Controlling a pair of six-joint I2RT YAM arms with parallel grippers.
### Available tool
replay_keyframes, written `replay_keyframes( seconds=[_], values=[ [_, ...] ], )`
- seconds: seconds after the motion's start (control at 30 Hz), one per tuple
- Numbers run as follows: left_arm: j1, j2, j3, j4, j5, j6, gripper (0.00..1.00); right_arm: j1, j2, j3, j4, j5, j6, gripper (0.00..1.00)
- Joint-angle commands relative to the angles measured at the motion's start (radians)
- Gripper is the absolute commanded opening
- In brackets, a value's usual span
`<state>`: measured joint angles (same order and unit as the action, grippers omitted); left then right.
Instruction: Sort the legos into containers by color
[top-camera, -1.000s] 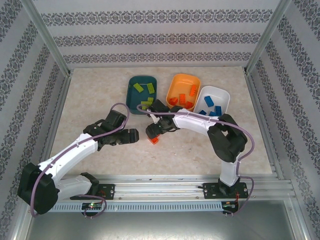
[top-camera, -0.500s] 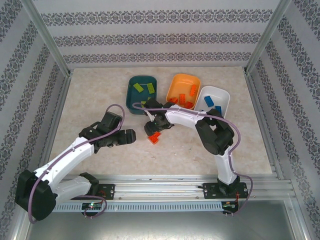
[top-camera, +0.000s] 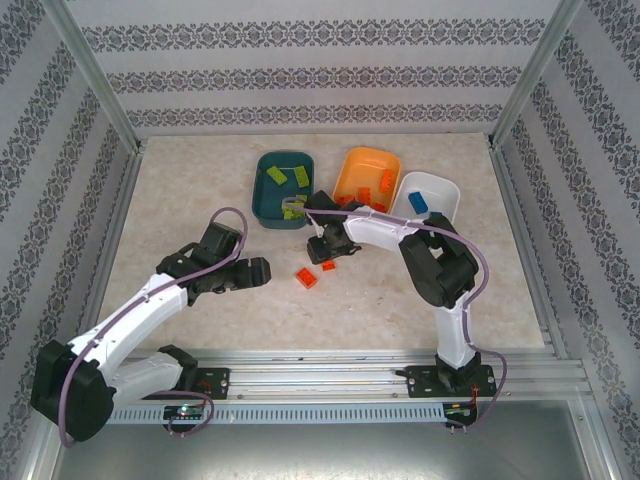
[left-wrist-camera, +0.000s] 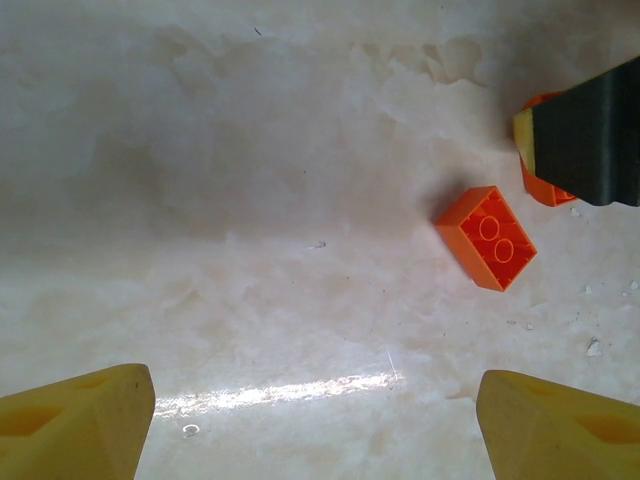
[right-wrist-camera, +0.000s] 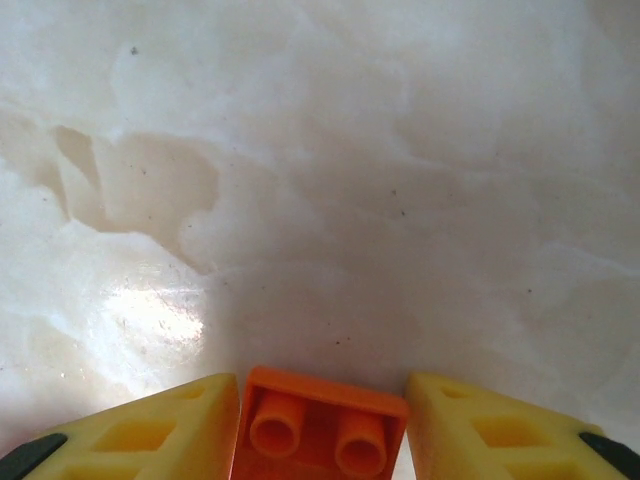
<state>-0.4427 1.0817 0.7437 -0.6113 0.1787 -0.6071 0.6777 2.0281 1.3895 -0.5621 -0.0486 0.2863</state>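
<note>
Tabletop (top-camera: 180, 200) of pale marbled stone, boxed in by patterned walls, with two white arms reaching in from the near edge; along the far side three shallow trays sit close together in a row; the dark teal tray (top-camera: 258, 190) on the left holds several lime green bricks (top-camera: 298, 178); the orange tray (top-camera: 365, 165) in the middle holds a few orange-red bricks (top-camera: 365, 197); the white tray (top-camera: 440, 190) on the right shows a blue brick (top-camera: 417, 203), and the right arm covers its near corner; the right gripper (top-camera: 325, 252) points down at the table just in front of the teal and orange trays; its wrist camera shows the two yellow fingers (right-wrist-camera: 150, 430) pressed against opposite sides of an orange brick (right-wrist-camera: 320, 425), hollow underside facing up; I cannot tell whether that brick is off the surface; a second orange brick (left-wrist-camera: 487, 238) lies loose on bare table just near and left of that gripper, between the two arms, hollow underside up and turned at an angle; the left gripper (top-camera: 258, 272) sits further left, apart from the trays, aimed toward the loose brick; its yellow fingers are spread wide with nothing between them but bare stone.
</note>
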Motion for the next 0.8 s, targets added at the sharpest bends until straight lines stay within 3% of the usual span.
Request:
replay_keyframes(
  seconds=[0.0, 0.33, 0.57, 0.77],
  values=[
    [0.011, 0.012, -0.002, 0.044, 0.029, 0.007, 0.84, -0.005, -0.034, -0.062, -0.041, 0.015, 0.028, 0.48],
    [0.01, 0.038, 0.006, 0.068, 0.064, 0.012, 0.84, -0.006, -0.221, -0.26, 0.049, 0.033, 0.074, 0.26],
    [0.011, 0.06, 0.001, 0.119, 0.102, 0.012, 0.84, -0.028, -0.436, -0.345, 0.053, 0.024, 0.085, 0.26],
    [-0.016, 0.088, 0.008, 0.156, 0.138, 0.019, 0.84, -0.115, -0.615, -0.346, 0.021, -0.032, 0.086, 0.27]
  ],
)
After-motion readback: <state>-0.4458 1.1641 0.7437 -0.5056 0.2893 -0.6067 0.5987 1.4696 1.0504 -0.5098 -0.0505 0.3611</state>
